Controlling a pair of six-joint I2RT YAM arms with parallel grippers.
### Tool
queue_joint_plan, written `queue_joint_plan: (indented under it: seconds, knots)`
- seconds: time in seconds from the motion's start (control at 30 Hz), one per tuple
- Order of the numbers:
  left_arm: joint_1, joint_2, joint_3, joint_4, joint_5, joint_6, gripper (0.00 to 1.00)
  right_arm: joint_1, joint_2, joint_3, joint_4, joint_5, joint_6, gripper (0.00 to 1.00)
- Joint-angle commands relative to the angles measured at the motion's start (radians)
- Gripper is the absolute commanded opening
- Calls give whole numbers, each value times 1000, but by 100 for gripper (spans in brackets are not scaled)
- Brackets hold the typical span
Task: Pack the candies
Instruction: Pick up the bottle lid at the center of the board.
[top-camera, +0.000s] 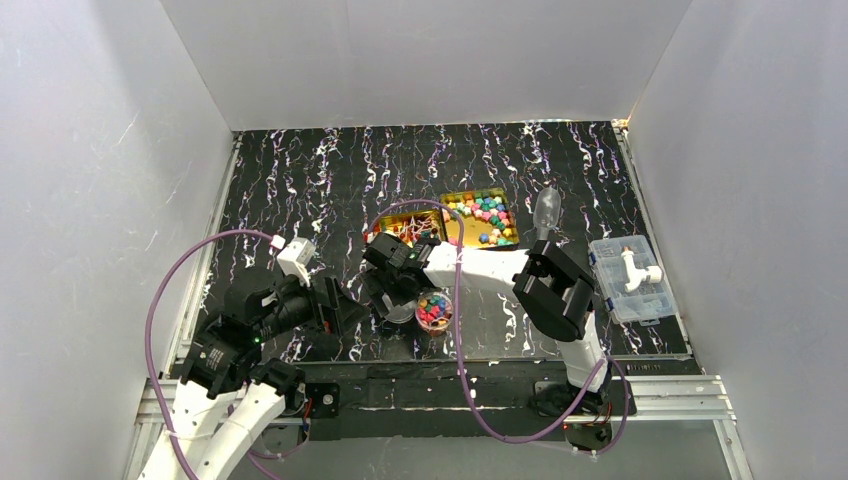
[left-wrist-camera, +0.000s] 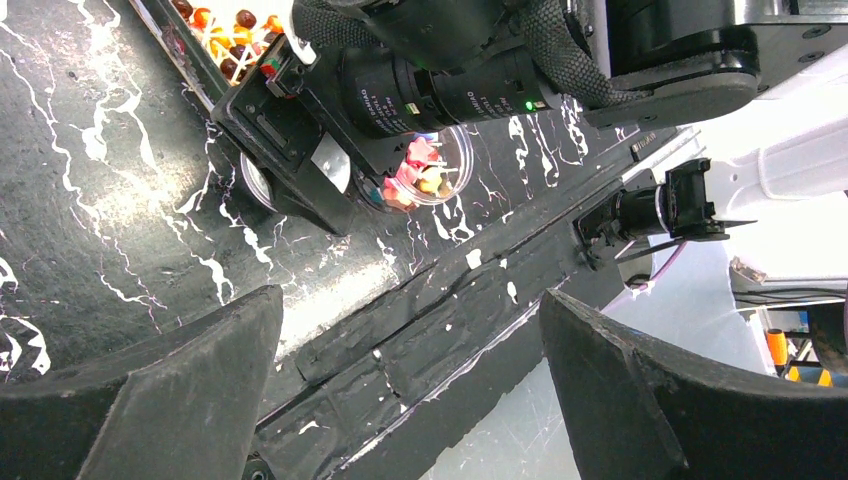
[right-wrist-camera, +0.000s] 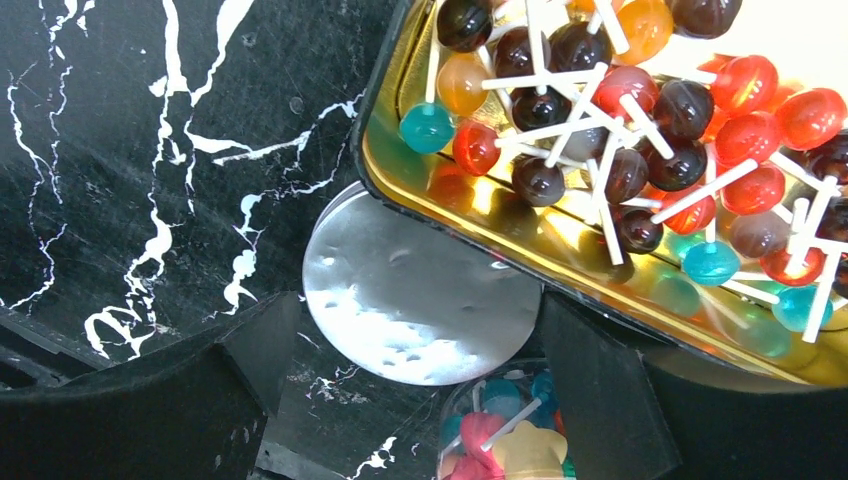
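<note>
The candies sit in two tins in the middle of the table (top-camera: 300, 180). The lollipops (right-wrist-camera: 600, 130) fill the lollipop tin (right-wrist-camera: 385, 190), piled up with their white sticks crossing every way. The star-shaped candies (top-camera: 487, 212), pink, green, blue and yellow, lie in the second gold tin (top-camera: 449, 197) just beside it. A few more sweets are already in the small clear jar (top-camera: 433, 311), which stands just in front of the lollipop tin.

These sweets look light and hard. The lollipop heads look smooth and shiny, so they may slip. The thin stick, close to the head, looks like the better place to pinch. The sticks are tangled, so pulling one may drag others along. The star-shaped candies are small, so one on top of the heap seems easiest to take.

The right jaws are wide apart and hold nothing. They hang low over the round silver lid (right-wrist-camera: 420, 300), which lies flat on the table between the tin and the jar. The tin's edge hides part of it. The left jaws are also wide apart and empty, off to the left of the jar.

The tin's wall, the lid and the jar crowd together, so there is little room. The right arm (top-camera: 480, 265) reaches across close by the jar. A clear plastic box (top-camera: 628, 285) sits well apart on the right.
</note>
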Motion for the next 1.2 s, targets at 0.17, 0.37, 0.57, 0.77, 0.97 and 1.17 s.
queue_joint_plan:
  seconds: [0.17, 0.37, 0.57, 0.77, 0.97, 1.17]
  knots:
    - [11, -6, -11, 3, 6, 9, 99, 7, 16, 29, 35, -22, 28, 98]
    - [18, -4, -13, 6, 15, 10, 99, 13, 20, 30, 29, -10, 27, 98]
    - [21, -3, -13, 7, 19, 10, 99, 27, 39, 62, -2, 23, 18, 99]
    - [22, -3, -13, 7, 20, 12, 99, 39, 53, 86, -29, 63, 6, 98]
    - [24, -3, -13, 7, 23, 12, 99, 52, 67, 106, -54, 95, -2, 98]
    - [24, -2, -13, 9, 23, 12, 99, 59, 78, 120, -67, 111, -9, 99]
